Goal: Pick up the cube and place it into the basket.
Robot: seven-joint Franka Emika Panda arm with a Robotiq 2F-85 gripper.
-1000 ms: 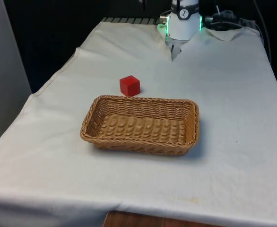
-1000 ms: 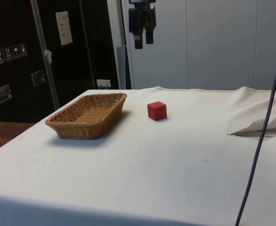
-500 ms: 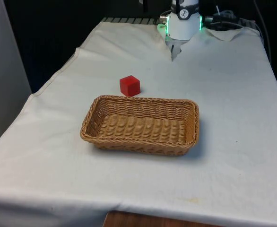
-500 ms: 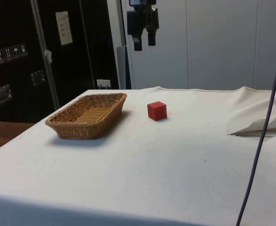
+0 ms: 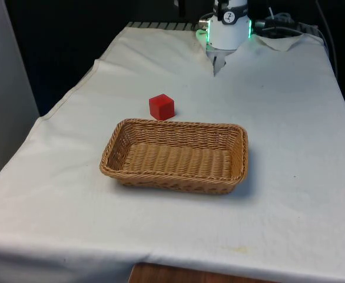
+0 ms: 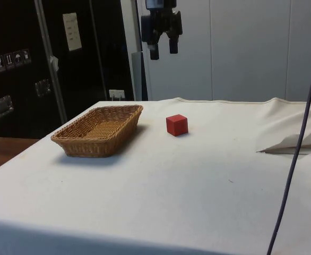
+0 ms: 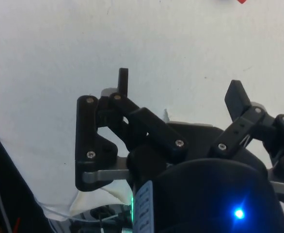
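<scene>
So the gripper [image 6: 163, 49] hangs high above the table [image 5: 290, 141] with its fingers spread wide and nothing between them, while the red cube [image 5: 161, 107] sits on the cloth just beside the basket's [image 5: 173, 154] far long edge.

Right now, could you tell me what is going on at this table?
The arm is set to put the red cube into the wicker basket, but nothing is held yet. The gripper hangs open, high above the table. The cube sits on the cloth just beside the basket, apart from it, and the basket holds nothing.
</scene>
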